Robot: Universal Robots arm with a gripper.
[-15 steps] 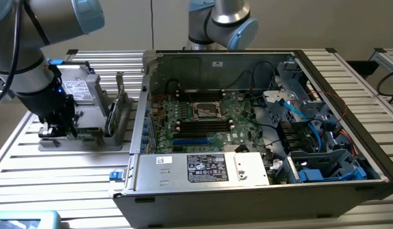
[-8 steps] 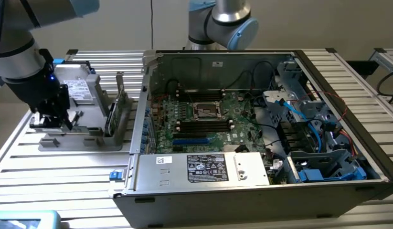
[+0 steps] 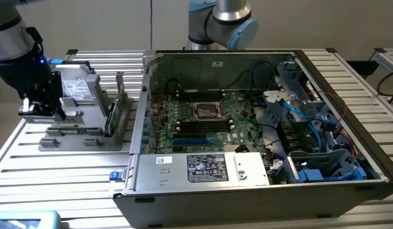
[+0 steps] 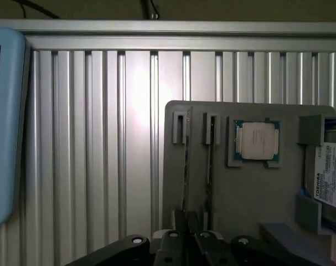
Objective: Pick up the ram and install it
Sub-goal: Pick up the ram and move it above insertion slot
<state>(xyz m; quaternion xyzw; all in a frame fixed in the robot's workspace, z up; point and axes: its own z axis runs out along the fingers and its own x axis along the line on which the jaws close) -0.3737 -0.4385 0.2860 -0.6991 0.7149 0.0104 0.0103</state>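
One ram stick stands on edge in the slots of a grey holder tray, which lies at the exterior view's left. One ram is green and thin, and the second ram is held in my gripper. In the wrist view each ram appears edge-on as a thin dark line, the second ram parallel to it. My gripper hangs over the tray. In the wrist view my gripper has its fingers close together, shut on the second ram.
An open computer case fills the middle, its motherboard showing black memory slots. The tray also carries a silver processor chip and a labelled hard drive. A light blue device lies on the ribbed aluminium table.
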